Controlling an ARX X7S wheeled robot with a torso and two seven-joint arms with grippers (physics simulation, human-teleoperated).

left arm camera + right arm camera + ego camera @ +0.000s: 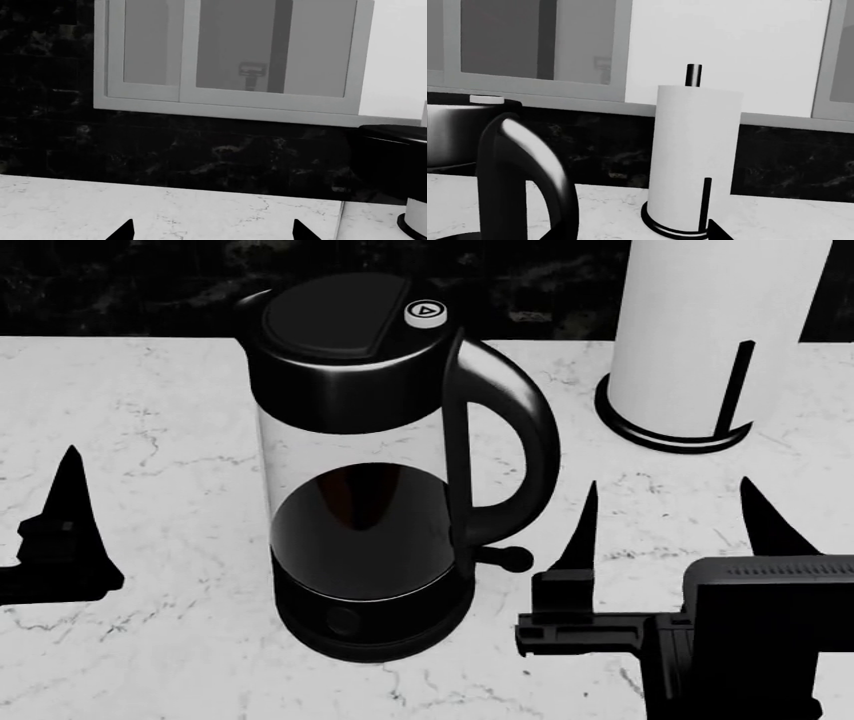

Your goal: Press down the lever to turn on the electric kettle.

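Jutting lever (507,558) just beside (left of) right pincer (674,515)

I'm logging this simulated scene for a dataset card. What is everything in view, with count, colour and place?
electric kettle: one, clear glass with black base, lid and handle, centre of counter.
lever: one, black, jutting from the kettle under the handle.
lid button: one, white, on the kettle lid.
paper towel holder: one, white roll on black ring base, behind and right of the kettle.
counter: one, white marble.
backsplash: dark stone, behind the counter.
wall cabinet: glass doors with pale frame, above the backsplash.
left claw: black, left of the kettle.
right claw: black, open, right of the lever.
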